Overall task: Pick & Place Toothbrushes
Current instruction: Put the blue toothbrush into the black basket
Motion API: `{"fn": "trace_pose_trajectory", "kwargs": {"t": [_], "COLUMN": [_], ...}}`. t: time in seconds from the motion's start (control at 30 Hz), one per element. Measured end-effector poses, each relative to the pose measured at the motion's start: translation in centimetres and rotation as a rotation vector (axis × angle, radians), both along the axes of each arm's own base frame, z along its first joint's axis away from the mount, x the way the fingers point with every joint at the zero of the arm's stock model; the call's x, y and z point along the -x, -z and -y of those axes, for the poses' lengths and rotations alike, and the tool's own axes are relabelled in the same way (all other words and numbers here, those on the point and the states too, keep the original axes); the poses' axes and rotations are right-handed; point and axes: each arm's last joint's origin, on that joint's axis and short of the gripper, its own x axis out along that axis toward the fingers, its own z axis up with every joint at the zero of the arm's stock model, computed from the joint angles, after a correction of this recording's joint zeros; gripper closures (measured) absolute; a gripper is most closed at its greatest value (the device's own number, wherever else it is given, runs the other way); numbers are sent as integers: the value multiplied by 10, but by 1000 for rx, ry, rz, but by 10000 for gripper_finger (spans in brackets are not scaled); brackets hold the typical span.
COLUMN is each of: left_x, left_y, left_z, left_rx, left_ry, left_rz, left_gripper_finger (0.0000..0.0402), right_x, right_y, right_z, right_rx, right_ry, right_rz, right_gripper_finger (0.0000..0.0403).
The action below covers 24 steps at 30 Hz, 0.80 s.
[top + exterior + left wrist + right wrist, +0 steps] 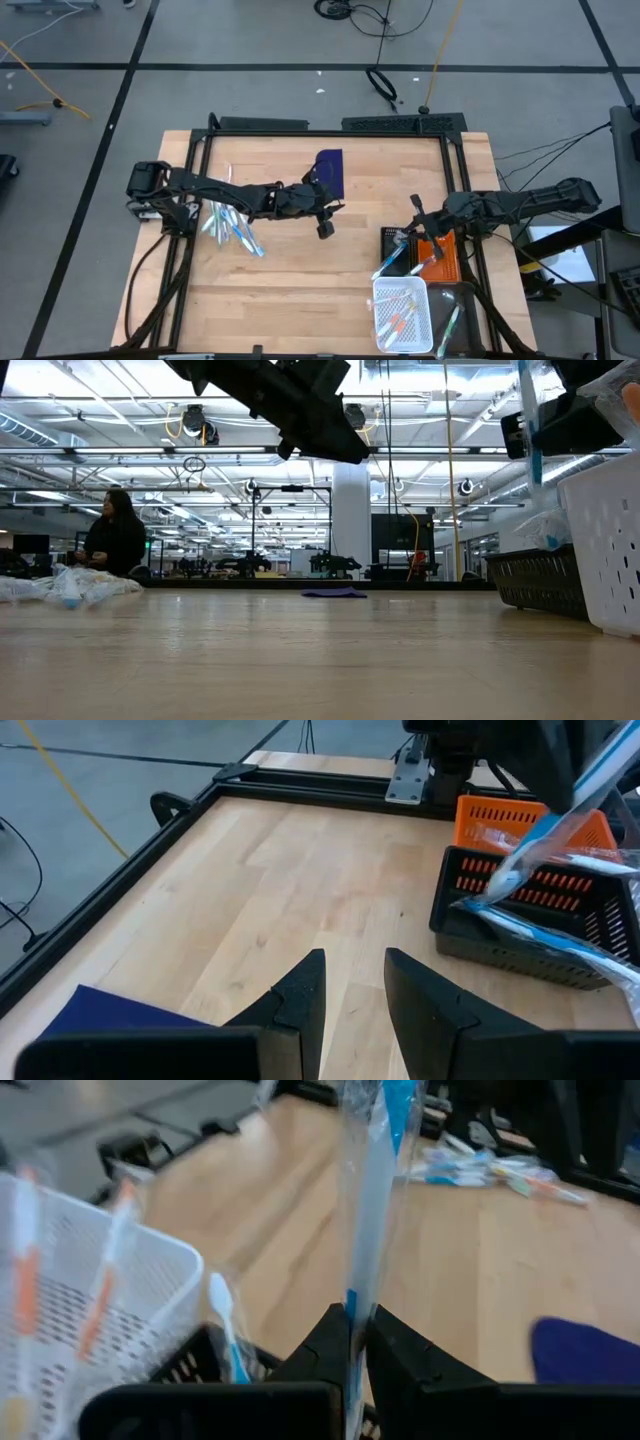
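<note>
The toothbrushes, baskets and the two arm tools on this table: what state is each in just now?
Right tool: shut on a blue wrapped toothbrush, above the baskets.
Left tool: open, empty.
Toothbrush pile: loose on the table.
White basket: holds several toothbrushes.
Black basket: holds wrapped toothbrushes.

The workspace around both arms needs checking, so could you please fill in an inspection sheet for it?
Surface: wooden table, black frame.
Job's things: loose toothbrushes piled near left arm; more in white basket and black basket.
Clutter: dark blue flat rectangle; orange basket.
Hands: left hand open, empty, above mid-table; right hand shut on wrapped blue toothbrush over the baskets.
Cables: yellow cable and black cables on floor.
Surroundings: person beyond table.
</note>
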Motion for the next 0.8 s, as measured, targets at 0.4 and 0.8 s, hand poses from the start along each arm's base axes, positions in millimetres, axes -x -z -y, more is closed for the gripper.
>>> {"fn": "trace_pose_trajectory", "kwargs": {"t": [0.4,0.8], "left_x": [0,0], "left_y": [0,-1], "left_z": [0,0], "left_rx": [-2,-5], "left_ry": [1,3], "left_rz": [2,4], "left_gripper_finger": [295,295], "right_x": [-4,-14], "right_y": [-3,-28], "right_z": [-10,-20], "right_rx": [54,144], "right_ry": [47,36], "right_rz": [-81,-291], "right_gripper_finger": [391,391]}}
